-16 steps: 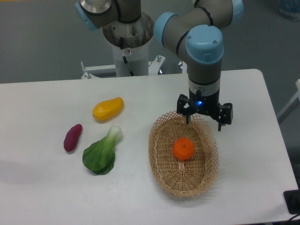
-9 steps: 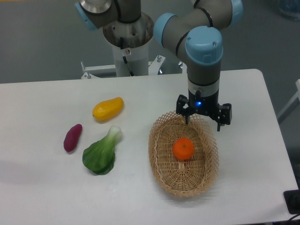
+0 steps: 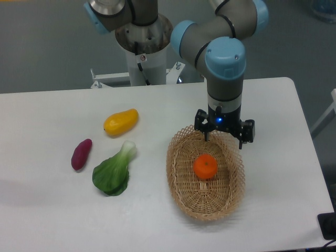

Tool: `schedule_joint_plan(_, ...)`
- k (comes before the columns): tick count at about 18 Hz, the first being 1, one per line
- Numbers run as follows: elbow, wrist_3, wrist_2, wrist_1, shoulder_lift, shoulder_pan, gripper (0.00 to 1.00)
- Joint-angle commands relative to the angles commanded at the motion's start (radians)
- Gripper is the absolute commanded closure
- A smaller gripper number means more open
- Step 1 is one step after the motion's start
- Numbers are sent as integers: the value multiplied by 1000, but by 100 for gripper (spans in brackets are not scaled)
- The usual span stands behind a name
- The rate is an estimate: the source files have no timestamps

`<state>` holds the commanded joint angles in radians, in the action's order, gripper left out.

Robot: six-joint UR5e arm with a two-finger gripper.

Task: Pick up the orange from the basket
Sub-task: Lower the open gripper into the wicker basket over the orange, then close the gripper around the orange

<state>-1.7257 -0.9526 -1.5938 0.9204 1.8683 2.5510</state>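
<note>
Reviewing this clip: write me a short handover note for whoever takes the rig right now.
Gripper: open, holding nothing, above the far end of the basket, not yet over the orange.
Orange: lying in the middle of the basket, untouched.
Also on the table: a yellow fruit, a purple root and a leafy green, all left of the basket.
Done: nothing grasped.
Left: centre over the orange, descend, close, lift it out.
</note>
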Motion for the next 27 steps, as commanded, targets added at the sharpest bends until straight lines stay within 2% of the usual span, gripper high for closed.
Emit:
schedule_joint_plan(5, -32, 30, -3, -15, 38, -15, 0)
schedule_joint_plan(8, -34, 78, 3, -98, 90, -31, 0)
schedule_joint_plan(18, -78, 106, -2, -106, 129, -48, 0)
schedule_joint_plan(27, -57, 106, -6, -126, 163, -46, 0)
